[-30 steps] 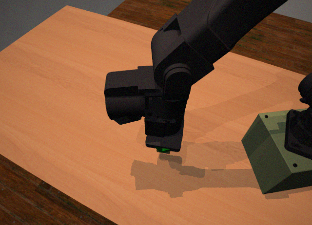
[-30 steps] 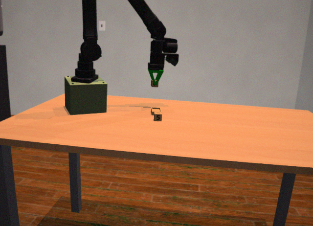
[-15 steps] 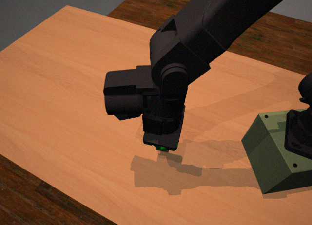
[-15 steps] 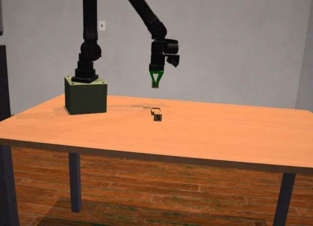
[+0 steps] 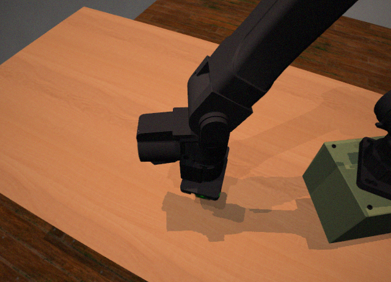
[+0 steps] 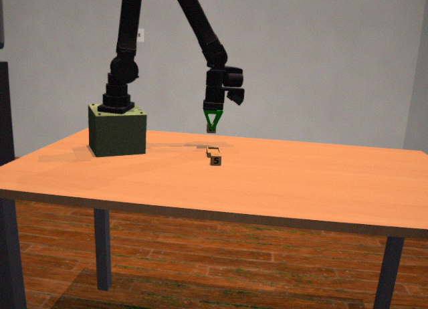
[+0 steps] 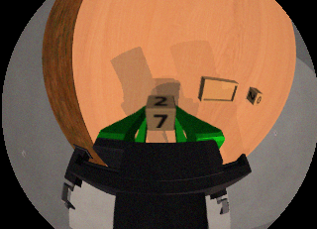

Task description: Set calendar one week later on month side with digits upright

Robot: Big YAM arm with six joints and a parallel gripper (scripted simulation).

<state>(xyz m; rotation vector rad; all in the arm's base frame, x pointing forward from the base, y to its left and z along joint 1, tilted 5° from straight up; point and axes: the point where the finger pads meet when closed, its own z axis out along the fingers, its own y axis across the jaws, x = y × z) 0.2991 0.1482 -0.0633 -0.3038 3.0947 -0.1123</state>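
Observation:
My gripper [image 6: 211, 126] with green fingers is shut on a small wooden number cube [image 7: 160, 117] and holds it well above the table. In the wrist view the cube shows a 7 toward the camera and a 2 on the face beyond it. The small wooden tray [image 6: 212, 150] lies flat on the table, below and a little in front of the gripper; it also shows in the wrist view [image 7: 220, 89] with no cube in it. The second cube [image 6: 215, 160] stands on the table just outside the tray, showing a 5; it shows in the wrist view [image 7: 254, 96] too. In the top view the arm hides tray and cubes; only the green fingertips [image 5: 203, 196] show.
The arm's green base block [image 6: 116, 129] stands at the table's back left, also seen in the top view [image 5: 350, 187]. The arm's shadow [image 5: 201, 216] falls on the table under the wrist.

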